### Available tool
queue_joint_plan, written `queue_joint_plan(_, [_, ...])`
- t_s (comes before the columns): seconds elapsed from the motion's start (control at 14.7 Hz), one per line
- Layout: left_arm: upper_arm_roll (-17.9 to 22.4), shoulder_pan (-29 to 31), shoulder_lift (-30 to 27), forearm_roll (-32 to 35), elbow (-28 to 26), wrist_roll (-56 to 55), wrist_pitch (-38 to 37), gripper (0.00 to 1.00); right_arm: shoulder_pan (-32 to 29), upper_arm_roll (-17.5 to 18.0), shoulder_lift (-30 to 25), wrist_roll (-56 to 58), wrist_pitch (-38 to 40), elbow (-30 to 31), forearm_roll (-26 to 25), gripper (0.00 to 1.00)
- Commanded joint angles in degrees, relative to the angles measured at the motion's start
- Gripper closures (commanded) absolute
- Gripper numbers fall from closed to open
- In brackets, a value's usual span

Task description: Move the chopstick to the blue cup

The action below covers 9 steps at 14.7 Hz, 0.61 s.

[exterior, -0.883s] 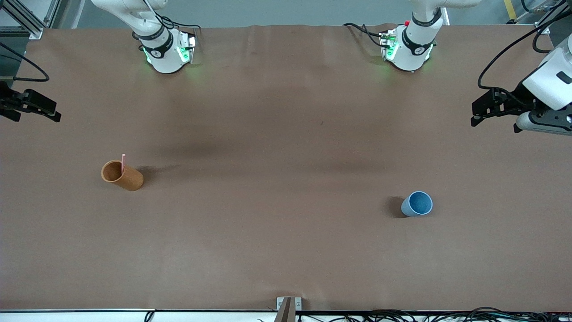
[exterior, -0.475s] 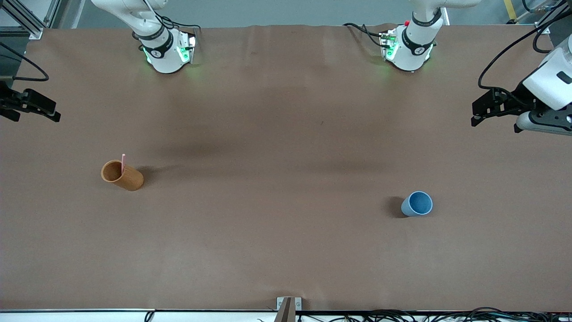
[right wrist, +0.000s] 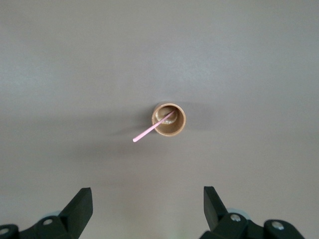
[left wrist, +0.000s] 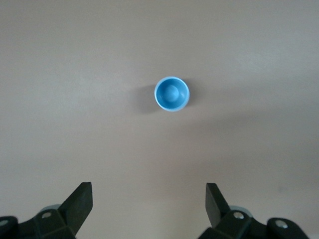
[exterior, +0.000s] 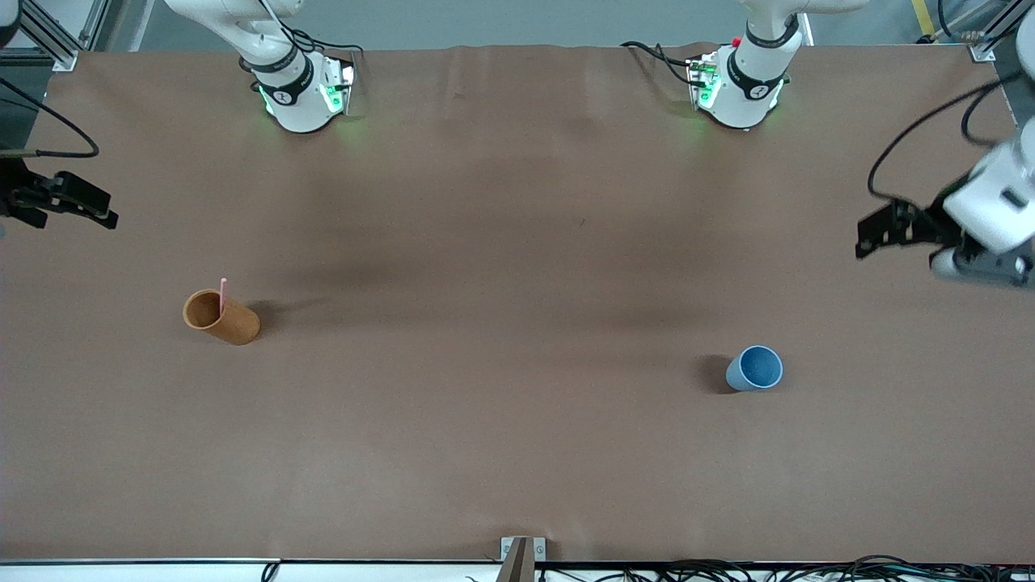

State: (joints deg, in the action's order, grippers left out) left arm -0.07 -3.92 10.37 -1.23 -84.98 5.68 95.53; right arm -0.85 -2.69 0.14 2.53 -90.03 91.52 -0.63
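Observation:
A thin pink chopstick (exterior: 222, 293) leans inside an upright orange-brown cup (exterior: 222, 318) toward the right arm's end of the table. In the right wrist view its tip sticks out past the orange-brown cup's (right wrist: 169, 119) rim as the chopstick (right wrist: 148, 132). The blue cup (exterior: 755, 369) stands upright with nothing in it toward the left arm's end, and the left wrist view looks straight down into the blue cup (left wrist: 171, 93). My right gripper (exterior: 105, 212) (right wrist: 148, 201) hangs open high over the table's edge. My left gripper (exterior: 863, 238) (left wrist: 148, 199) hangs open at the other end.
The brown table cover (exterior: 517, 420) is bare apart from the two cups. Both arm bases (exterior: 299, 93) (exterior: 740, 89) stand along the edge farthest from the front camera. A small bracket (exterior: 521, 554) sits at the table's front edge.
My left gripper has dropped lower in the front view, toward the blue cup's side. My right gripper has edged slightly inward. Cups and chopstick have not moved.

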Motion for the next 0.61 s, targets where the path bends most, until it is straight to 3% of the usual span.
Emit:
queue_joint_plan(0.0, [-0.20, 0.31, 8.41, 0.17, 0.79, 0.56, 6.57, 0.00, 0.41, 0.31, -2.86, -0.07, -5.31, 8.21, -0.60, 0.05])
queue_joint_plan(0.27, [-0.29, -0.39, 17.73, -0.53, -2.90, -0.84, 20.36, 0.00, 1.02, 0.58, -7.07, -0.07, -16.29, 21.30, -0.69, 0.06])
queue_joint_plan(0.54, [-0.29, -0.30, 19.51, -0.35, -9.65, -1.02, 29.59, 0.00, 2.96, 0.58, -7.96, -0.07, -27.89, 31.42, -1.92, 0.11])
